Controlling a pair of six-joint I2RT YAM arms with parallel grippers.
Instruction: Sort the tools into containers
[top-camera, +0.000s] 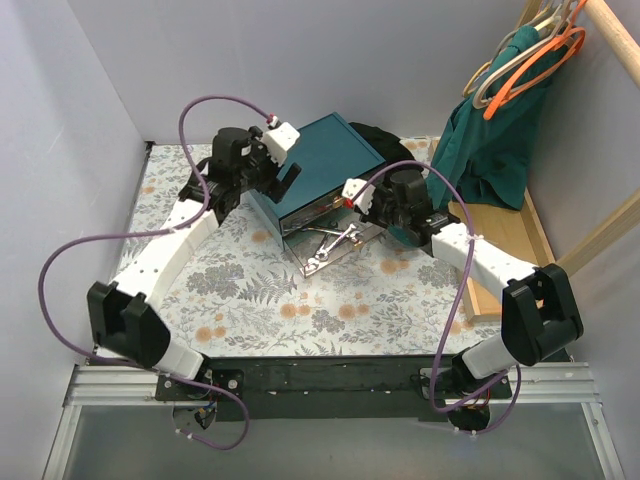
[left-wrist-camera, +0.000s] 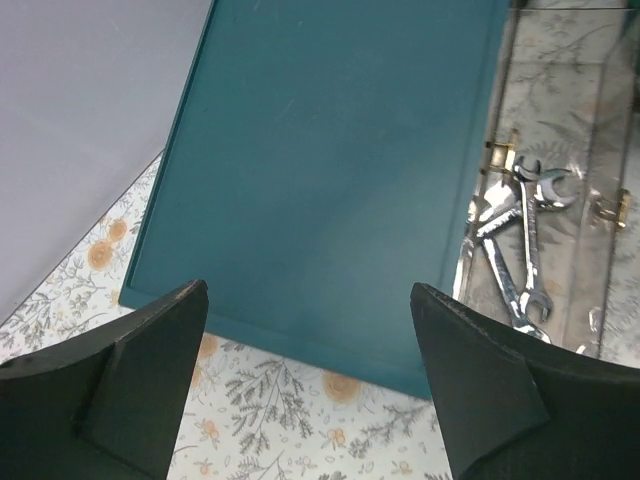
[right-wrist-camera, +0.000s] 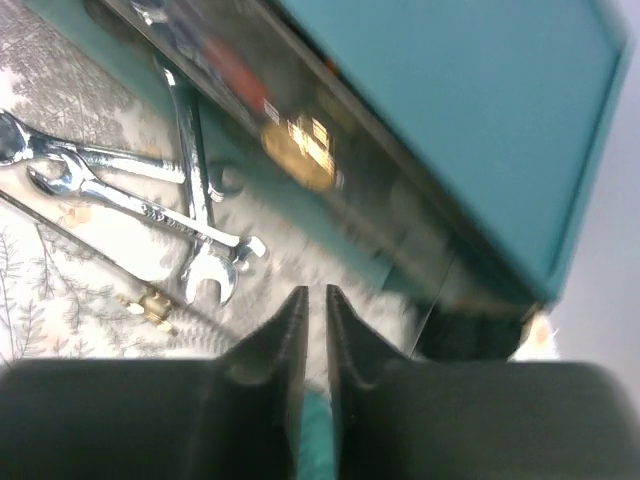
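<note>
The dark teal box (top-camera: 328, 158) stands at the back middle of the floral table, also in the left wrist view (left-wrist-camera: 330, 170). Its lowest drawer (top-camera: 345, 257) is pulled out toward me and holds three silver wrenches (top-camera: 330, 245), also seen in the wrist views (left-wrist-camera: 522, 250) (right-wrist-camera: 185, 215). A brass knob (right-wrist-camera: 300, 150) shows on a drawer front above them. A blurred red shape (right-wrist-camera: 232, 68) lies in that upper drawer. My left gripper (top-camera: 283, 180) is open and empty at the box's left edge (left-wrist-camera: 310, 300). My right gripper (top-camera: 352, 205) is shut and empty over the drawer's right end (right-wrist-camera: 315, 295).
A green cloth (top-camera: 492, 140) hangs from hangers at the back right. A light wooden tray (top-camera: 525, 235) lies along the right side. A dark object (top-camera: 378, 135) sits behind the box. Walls close in on the left and back.
</note>
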